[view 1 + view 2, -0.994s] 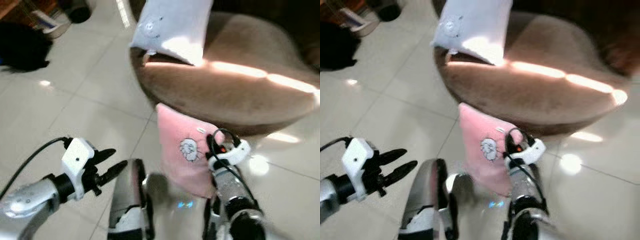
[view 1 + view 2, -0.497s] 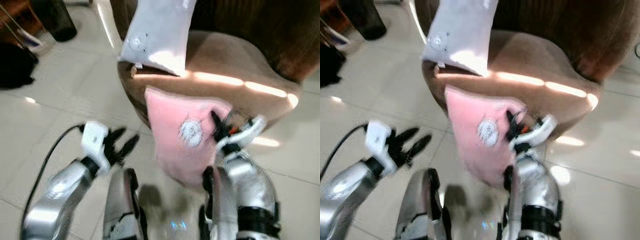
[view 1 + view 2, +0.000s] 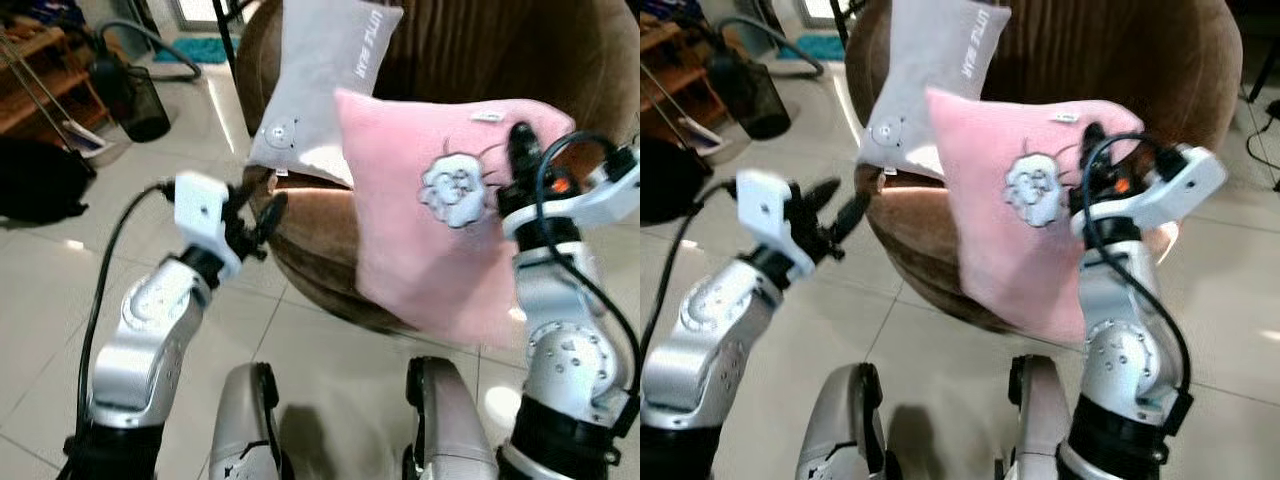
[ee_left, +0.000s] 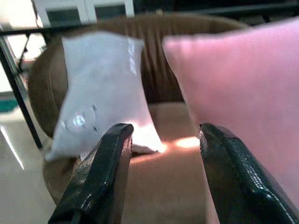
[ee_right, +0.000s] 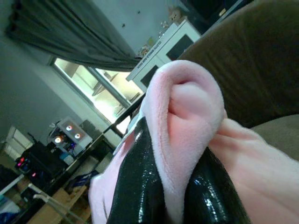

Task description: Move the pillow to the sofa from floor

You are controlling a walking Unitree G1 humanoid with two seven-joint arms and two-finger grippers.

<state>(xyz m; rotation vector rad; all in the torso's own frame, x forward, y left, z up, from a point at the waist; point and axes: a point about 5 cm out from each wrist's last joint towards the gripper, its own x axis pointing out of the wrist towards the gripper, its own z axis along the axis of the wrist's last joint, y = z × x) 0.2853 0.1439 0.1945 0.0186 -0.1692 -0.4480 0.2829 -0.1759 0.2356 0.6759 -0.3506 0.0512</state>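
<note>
A pink pillow (image 3: 430, 230) with a white flower patch hangs in the air in front of the round brown sofa (image 3: 320, 225). My right gripper (image 3: 517, 150) is shut on the pillow's upper right corner; the right wrist view shows pink fabric (image 5: 187, 121) pinched between the black fingers (image 5: 135, 182). My left gripper (image 3: 262, 215) is raised at the pillow's left side, open and apart from it, near the sofa's front edge. In the left wrist view its fingers (image 4: 100, 177) frame the sofa seat (image 4: 168, 186), with the pink pillow (image 4: 243, 102) to one side.
A grey-white pillow (image 3: 320, 90) leans against the sofa's back on the seat. A black mesh bin (image 3: 140, 100), a wooden shelf (image 3: 40, 80) and a black bag (image 3: 40, 180) stand on the tiled floor at the left. My own legs (image 3: 250, 430) are below.
The right gripper has lifted the pink pillow from the floor up to sofa height. The left arm has risen toward the sofa edge. The camera has tilted up.
</note>
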